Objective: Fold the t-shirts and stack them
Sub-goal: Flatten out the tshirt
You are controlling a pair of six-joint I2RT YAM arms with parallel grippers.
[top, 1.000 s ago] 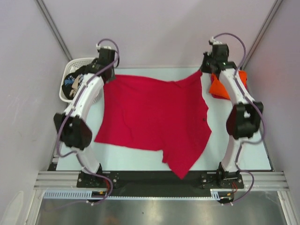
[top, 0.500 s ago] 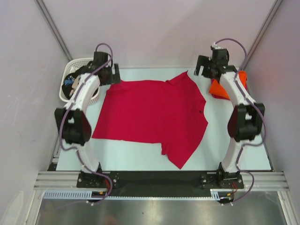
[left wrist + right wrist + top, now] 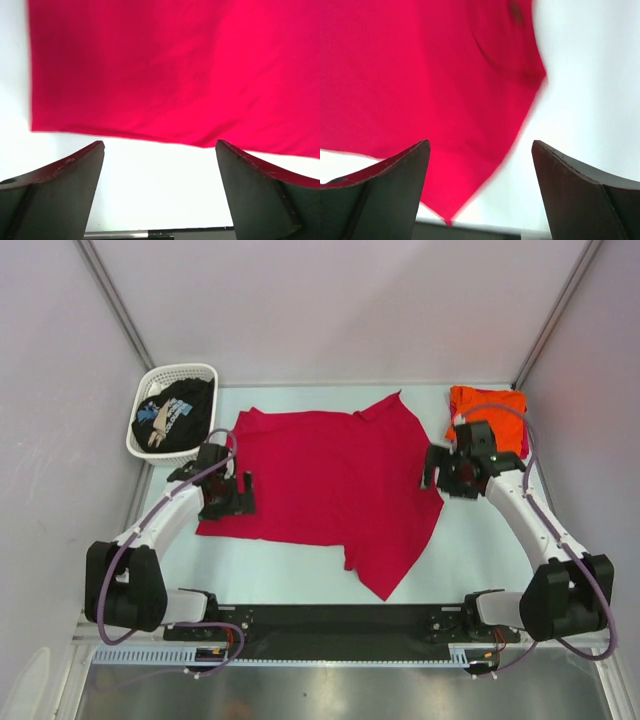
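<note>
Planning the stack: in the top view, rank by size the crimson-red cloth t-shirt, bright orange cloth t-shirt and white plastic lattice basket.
1. Crimson-red cloth t-shirt
2. White plastic lattice basket
3. Bright orange cloth t-shirt, clearly smaller

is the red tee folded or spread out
Spread out: the crimson-red cloth t-shirt lies flat across the white table, sleeves sticking out, no fold visible.

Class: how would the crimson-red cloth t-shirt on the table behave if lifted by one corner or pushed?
Probably floppy: the crimson-red cloth t-shirt lies flat with soft creases, so it would droop. Likely light, being thin. Pushed across the smooth pale table, it would probably bunch.
</note>
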